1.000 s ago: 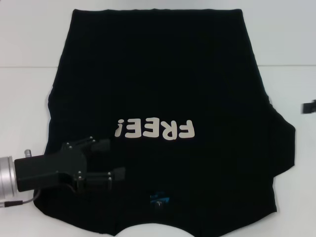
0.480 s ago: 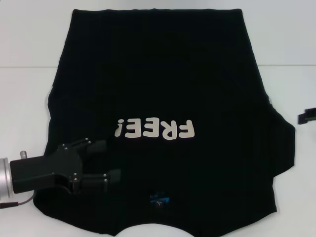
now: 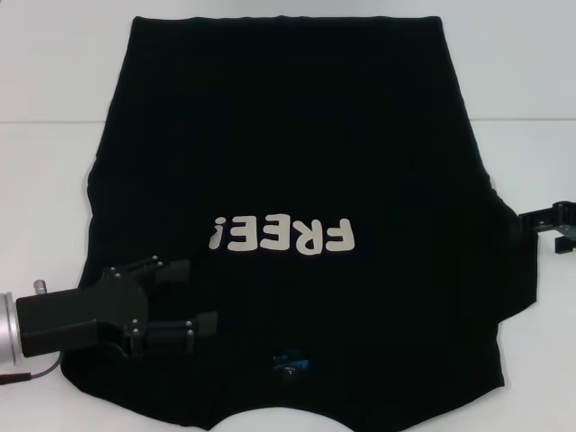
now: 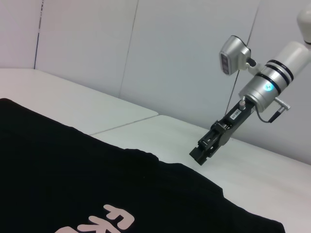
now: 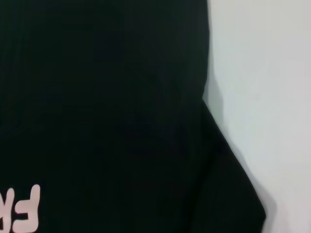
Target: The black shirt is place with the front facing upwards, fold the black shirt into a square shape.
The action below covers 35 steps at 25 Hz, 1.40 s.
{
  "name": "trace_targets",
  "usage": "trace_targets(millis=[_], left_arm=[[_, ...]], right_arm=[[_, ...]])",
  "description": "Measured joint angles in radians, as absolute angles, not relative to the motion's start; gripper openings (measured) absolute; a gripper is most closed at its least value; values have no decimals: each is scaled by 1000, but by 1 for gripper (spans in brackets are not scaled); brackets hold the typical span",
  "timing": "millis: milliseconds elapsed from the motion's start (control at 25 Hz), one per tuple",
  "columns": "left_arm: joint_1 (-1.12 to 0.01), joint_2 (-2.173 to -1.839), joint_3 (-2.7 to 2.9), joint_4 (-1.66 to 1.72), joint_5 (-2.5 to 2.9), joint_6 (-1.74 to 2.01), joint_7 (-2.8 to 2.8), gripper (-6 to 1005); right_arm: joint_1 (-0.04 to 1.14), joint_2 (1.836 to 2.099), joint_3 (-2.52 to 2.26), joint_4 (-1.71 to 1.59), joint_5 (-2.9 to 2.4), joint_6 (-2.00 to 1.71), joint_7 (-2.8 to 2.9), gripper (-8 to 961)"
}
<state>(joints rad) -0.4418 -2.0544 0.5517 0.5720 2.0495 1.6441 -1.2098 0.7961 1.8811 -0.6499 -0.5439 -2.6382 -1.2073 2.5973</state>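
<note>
My left end effector (image 3: 205, 292) hangs wide open over the black shirt (image 3: 297, 153) lower left; right end effector (image 3: 526, 219) at right sleeve edge, opening unclear.

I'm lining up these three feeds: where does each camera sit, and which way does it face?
Head: above, facing down at the black shirt; left gripper open over it, right gripper at its sleeve.
Left wrist: low, facing across the shirt toward the right gripper.
Right wrist: facing down at the shirt's edge; no fingers visible.
All share the shirt.
</note>
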Motion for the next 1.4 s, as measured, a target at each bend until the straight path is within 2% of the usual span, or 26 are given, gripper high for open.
trace_targets(millis=[320, 1400], left_arm=[[-443, -2052, 548, 571, 2049, 1644, -1210, 948], [-453, -2053, 543, 569, 2040, 1628, -1208, 949]], right_arm=[[795, 1916, -684, -534, -2638, -1108, 2604, 925], [820, 1937, -710, -492, -2638, -1034, 2599, 926]])
